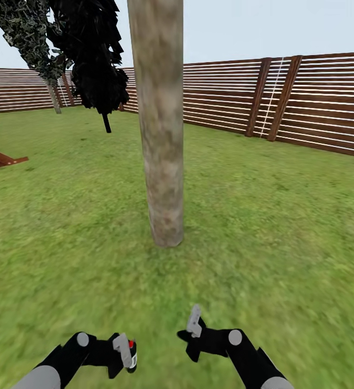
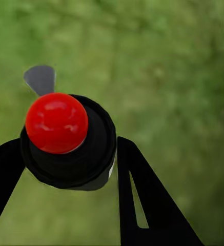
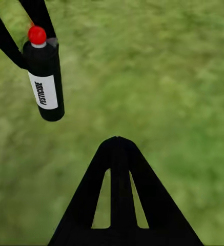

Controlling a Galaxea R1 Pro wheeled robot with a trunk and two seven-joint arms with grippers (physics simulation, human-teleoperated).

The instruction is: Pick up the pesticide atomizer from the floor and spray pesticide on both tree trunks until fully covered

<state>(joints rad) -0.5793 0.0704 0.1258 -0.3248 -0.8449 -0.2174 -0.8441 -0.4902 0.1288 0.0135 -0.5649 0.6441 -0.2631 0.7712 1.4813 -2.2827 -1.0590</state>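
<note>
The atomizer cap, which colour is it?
Red, on the black atomizer; cap is clearest in the left wrist view.

Showing bright, even daylight, casting no clear shadows; blurring the lawn (image 2: 183, 77) heavily in both wrist views.

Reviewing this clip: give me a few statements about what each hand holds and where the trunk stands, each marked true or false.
1. The left hand is shut on the pesticide atomizer. True.
2. The right hand also grips the atomizer. False: its fingers are shut together on nothing, apart from the bottle.
3. The atomizer has a red cap and a white label. True.
4. The tree trunk ahead lies flat on the lawn. False: it stands upright in the grass, ahead of both hands.
5. A slatted wooden fence runs behind the trunk. True.
</note>
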